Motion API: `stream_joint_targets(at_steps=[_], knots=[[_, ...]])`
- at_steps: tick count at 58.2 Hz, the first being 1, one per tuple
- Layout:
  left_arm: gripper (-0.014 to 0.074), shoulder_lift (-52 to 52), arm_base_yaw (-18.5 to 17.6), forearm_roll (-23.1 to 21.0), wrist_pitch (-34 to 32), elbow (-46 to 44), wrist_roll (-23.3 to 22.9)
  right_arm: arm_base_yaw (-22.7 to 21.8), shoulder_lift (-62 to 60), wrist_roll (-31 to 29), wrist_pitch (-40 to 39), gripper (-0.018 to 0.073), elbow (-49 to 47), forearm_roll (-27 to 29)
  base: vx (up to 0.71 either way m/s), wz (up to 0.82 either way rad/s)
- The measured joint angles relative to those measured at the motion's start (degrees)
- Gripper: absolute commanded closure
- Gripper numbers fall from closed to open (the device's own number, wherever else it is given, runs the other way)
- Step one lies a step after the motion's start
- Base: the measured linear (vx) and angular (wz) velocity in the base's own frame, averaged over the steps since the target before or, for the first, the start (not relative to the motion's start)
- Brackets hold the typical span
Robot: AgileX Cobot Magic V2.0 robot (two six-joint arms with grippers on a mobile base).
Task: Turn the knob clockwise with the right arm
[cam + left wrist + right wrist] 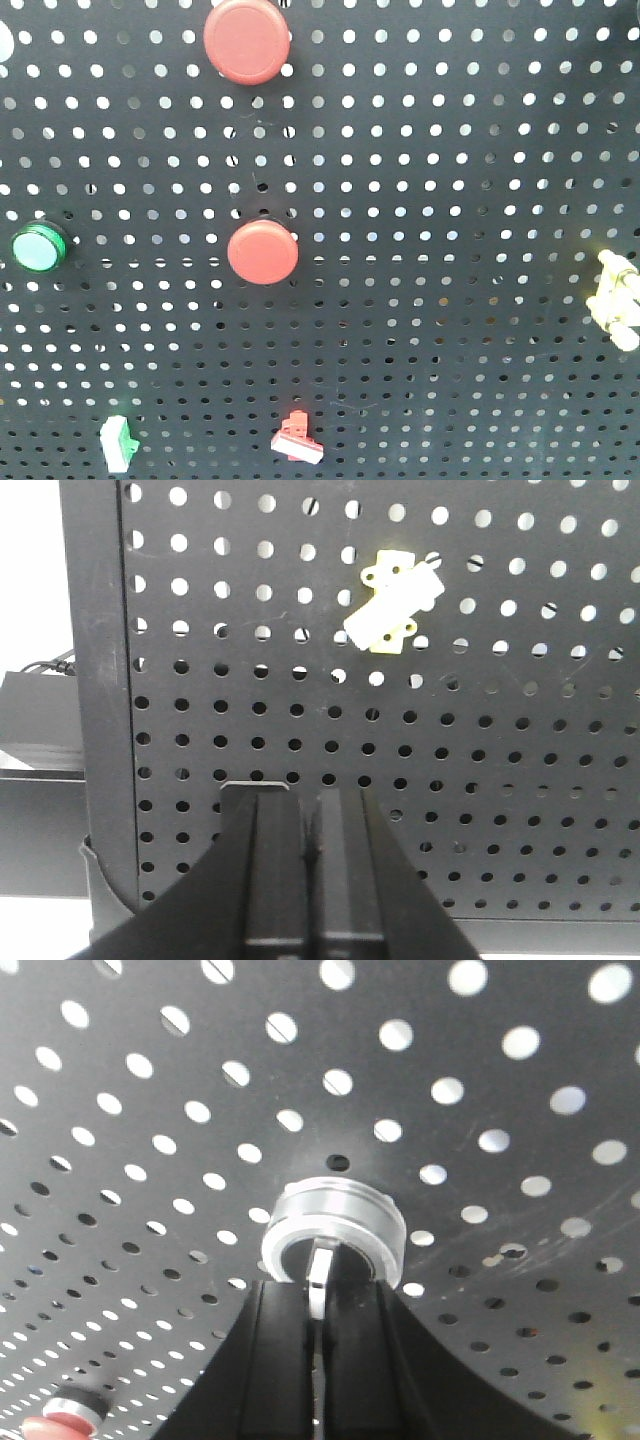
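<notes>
The knob [335,1215] is a selector with a silver ring, a black centre and a white pointer bar, mounted on the black pegboard [480,1070]. It shows only in the right wrist view. My right gripper [318,1285] is right at the knob, its jaws shut on the knob's pointer bar. My left gripper [308,798] is shut and empty, hanging in front of the lower part of the pegboard [500,740], touching nothing. Neither gripper shows in the front view.
The pegboard [450,150] carries a large red button [245,40], a smaller red button [262,252], a green button [38,247], a green-white switch [117,443], a red switch [297,437] and a pale yellow fitting [617,298]. A pale fitting [393,600] sits above my left gripper.
</notes>
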Motion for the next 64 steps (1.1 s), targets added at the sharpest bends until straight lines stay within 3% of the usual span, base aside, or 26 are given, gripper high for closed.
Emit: stream_joint_targets(at_steps=[20, 30, 43, 52, 62, 64], knots=[[0.0603, 0.0, 0.0, 0.0, 0.0, 0.0, 0.0, 0.06, -0.82, -0.65, -1.42, 0.0166, 0.13, 1.09, 0.0, 0.0], [0.0603, 0.0, 0.0, 0.0, 0.0, 0.0, 0.0, 0.32, -2.81, -1.93, -0.63, 0.0144, 0.13, 1.72, 0.0, 0.0], [0.0603, 0.0, 0.0, 0.0, 0.0, 0.0, 0.0, 0.53, -9.33, -5.65, 10.77, 0.0151, 0.07, -1.38, 0.0, 0.0], [0.0603, 0.0, 0.0, 0.0, 0.0, 0.0, 0.0, 0.53, -13.96, -9.89, 17.7, 0.0248, 0.02, -7.09, 0.0, 0.0], [0.0603, 0.0, 0.0, 0.0, 0.0, 0.0, 0.0, 0.53, -19.18, -22.17, 21.48, 0.0577, 0.43, -12.51, 0.0, 0.0], [0.0603, 0.0, 0.0, 0.0, 0.0, 0.0, 0.0, 0.53, -20.27, -24.9, 21.63, 0.0575, 0.98, -12.92, 0.0, 0.0]])
